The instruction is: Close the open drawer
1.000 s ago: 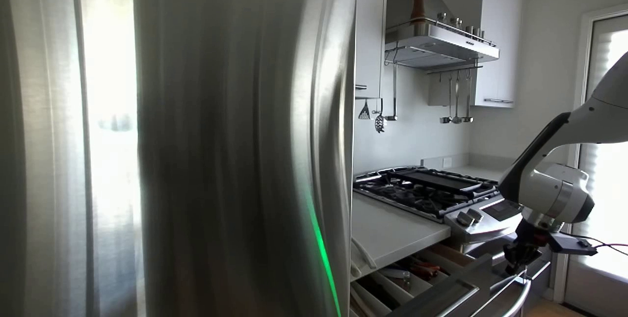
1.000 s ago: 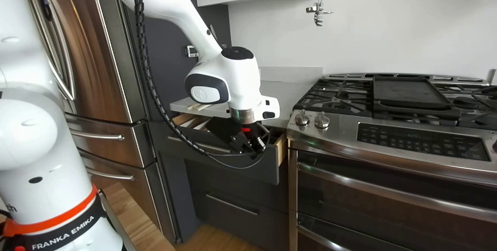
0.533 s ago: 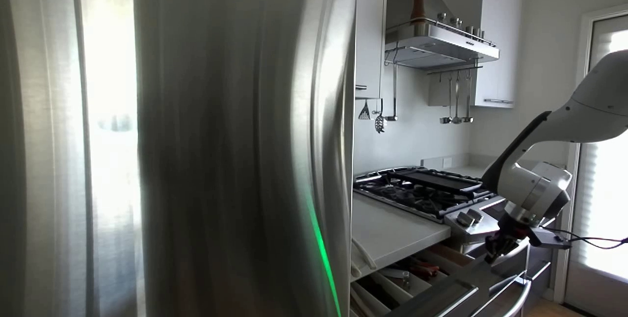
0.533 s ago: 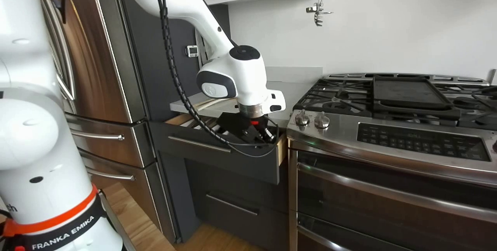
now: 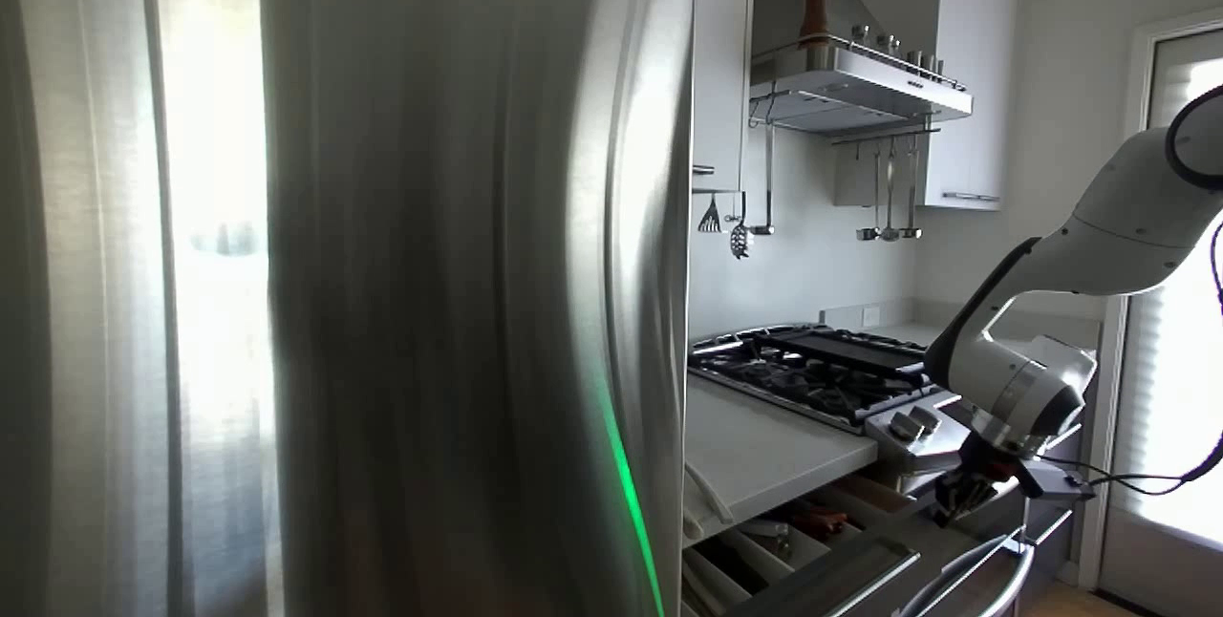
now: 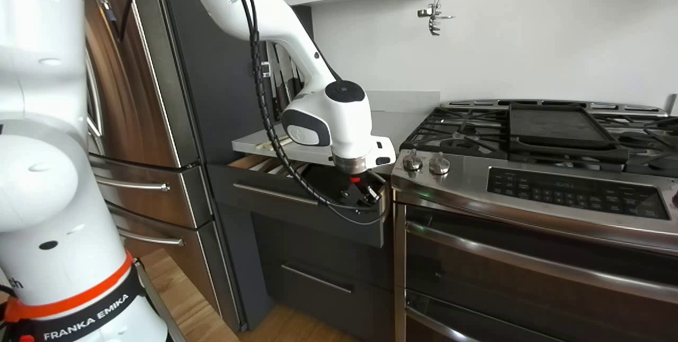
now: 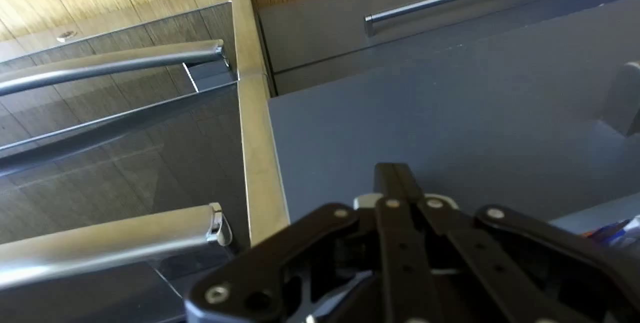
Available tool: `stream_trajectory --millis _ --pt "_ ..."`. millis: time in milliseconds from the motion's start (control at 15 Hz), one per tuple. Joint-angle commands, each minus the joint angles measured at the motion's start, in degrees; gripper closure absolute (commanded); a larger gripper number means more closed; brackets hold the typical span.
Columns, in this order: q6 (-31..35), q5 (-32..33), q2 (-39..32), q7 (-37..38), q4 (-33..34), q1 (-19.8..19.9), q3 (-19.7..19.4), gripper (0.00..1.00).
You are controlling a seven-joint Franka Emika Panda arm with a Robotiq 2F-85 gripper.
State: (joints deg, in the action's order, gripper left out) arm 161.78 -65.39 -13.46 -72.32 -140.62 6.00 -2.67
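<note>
The drawer has a dark flat front [image 6: 296, 217] and stands partly open below the counter. In an exterior view its front [image 5: 841, 564] and its pale divided inside with utensils show. In the wrist view the dark front [image 7: 425, 128] fills the middle and right, with part of its handle at the right edge. My gripper [image 7: 395, 168] is shut and empty, its fingertips together at the drawer front near the oven-side end. Whether they touch is hard to tell. The gripper also shows in both exterior views [image 5: 946, 514] [image 6: 373, 196], over the drawer's oven-side end.
The stainless oven [image 6: 529, 268] with bar handles stands right beside the drawer; its handle [image 7: 110, 235] shows in the wrist view. The counter [image 5: 774, 450] overhangs the drawer. A steel fridge [image 6: 132, 119] stands on the other side. A closed lower drawer [image 6: 318, 268] lies below.
My gripper has moved toward the cabinet and the drawer's oven-side end. The drawer front has shifted slightly inward. The gripper stays shut.
</note>
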Motion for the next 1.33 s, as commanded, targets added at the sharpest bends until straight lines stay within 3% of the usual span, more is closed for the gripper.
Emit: stream_trajectory --millis 0,267,533,1267 --pt "-0.26 -14.32 -3.73 -14.89 6.13 2.66 3.26 1.0" --pt "-1.95 -28.8 -6.74 -29.37 10.62 3.43 3.89 1.0" --pt "-4.53 -38.41 -10.35 -38.5 14.67 3.13 3.19 1.0" --pt "-14.08 -49.24 -18.39 -48.03 20.59 3.64 2.92 1.0"
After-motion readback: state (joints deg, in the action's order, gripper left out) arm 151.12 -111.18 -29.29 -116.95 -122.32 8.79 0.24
